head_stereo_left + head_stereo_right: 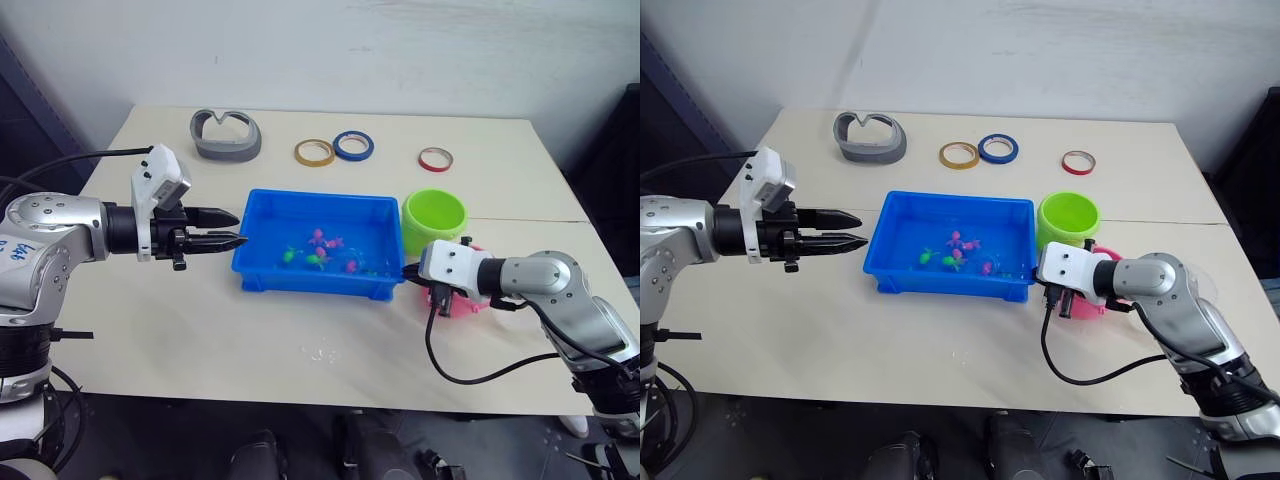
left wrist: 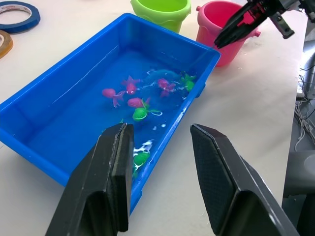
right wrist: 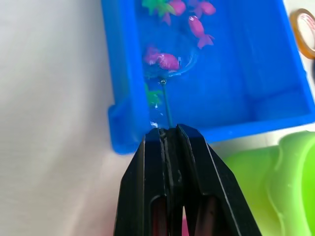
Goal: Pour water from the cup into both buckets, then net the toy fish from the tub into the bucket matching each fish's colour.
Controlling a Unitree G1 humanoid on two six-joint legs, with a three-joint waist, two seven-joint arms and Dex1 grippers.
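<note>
The blue tub point(image 1: 310, 195) holds water and several pink and green toy fish point(image 1: 320, 250). To its right stand the green bucket point(image 1: 433, 215) and, closer to me, the pink bucket point(image 1: 462, 305). My right gripper point(image 1: 408, 270) hangs at the tub's right front corner, in front of the pink bucket. It is shut on the net's thin blue-green handle point(image 3: 166, 105), which reaches into the water by a pink fish point(image 3: 169, 61). My left gripper point(image 1: 238, 227) is open and empty just off the tub's left end. The cup is hidden.
At the back of the table lie a grey curved piece point(image 1: 226, 135) and yellow point(image 1: 314, 152), blue point(image 1: 353, 145) and red point(image 1: 435, 158) tape rings. A few water drops point(image 1: 320, 352) sit on the table in front of the tub.
</note>
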